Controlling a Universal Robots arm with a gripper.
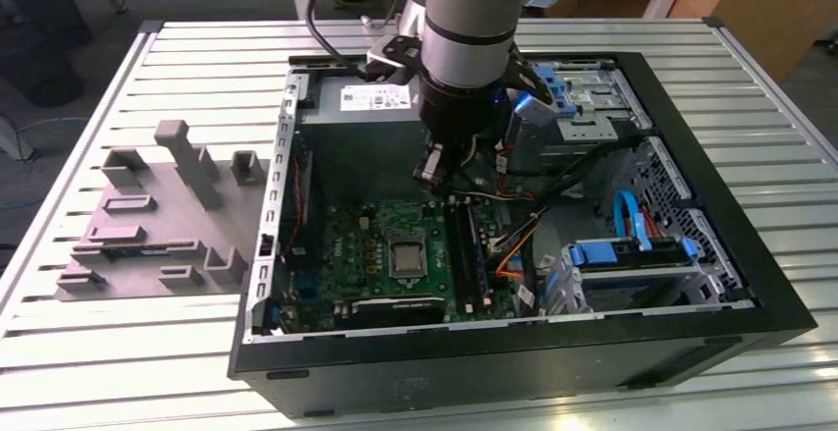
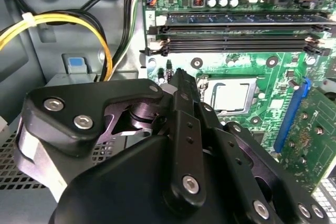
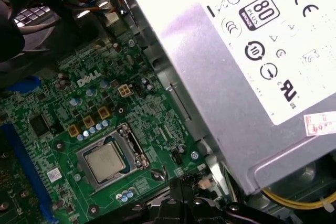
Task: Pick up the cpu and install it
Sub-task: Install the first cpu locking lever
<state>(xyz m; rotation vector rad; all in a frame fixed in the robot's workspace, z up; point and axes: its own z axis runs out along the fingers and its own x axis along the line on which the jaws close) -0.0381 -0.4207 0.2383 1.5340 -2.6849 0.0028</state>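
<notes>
The cpu [image 3: 105, 161] is a small silvery square lying flat inside the metal-framed socket [image 3: 127, 141] on the green motherboard [image 3: 63, 108]. In the second wrist view the cpu [image 2: 231, 94] sits in that frame just past the fingertips. My gripper [image 1: 437, 184] hangs inside the open PC case, above the board and a little beyond the socket [image 1: 406, 254]. The black gripper [image 2: 177, 74] is shut with nothing seen in it, and it is apart from the cpu. The gripper's tip [image 3: 191, 184] shows dark beside the socket.
The grey power supply box [image 3: 247, 66] with a white label stands close beside my gripper. Two long memory slots [image 2: 236, 35], yellow and black cables [image 2: 63, 22], blue drive brackets [image 1: 629, 254] and the black case wall [image 1: 524, 352] surround the board. A grey parts fixture [image 1: 157, 215] lies outside the case.
</notes>
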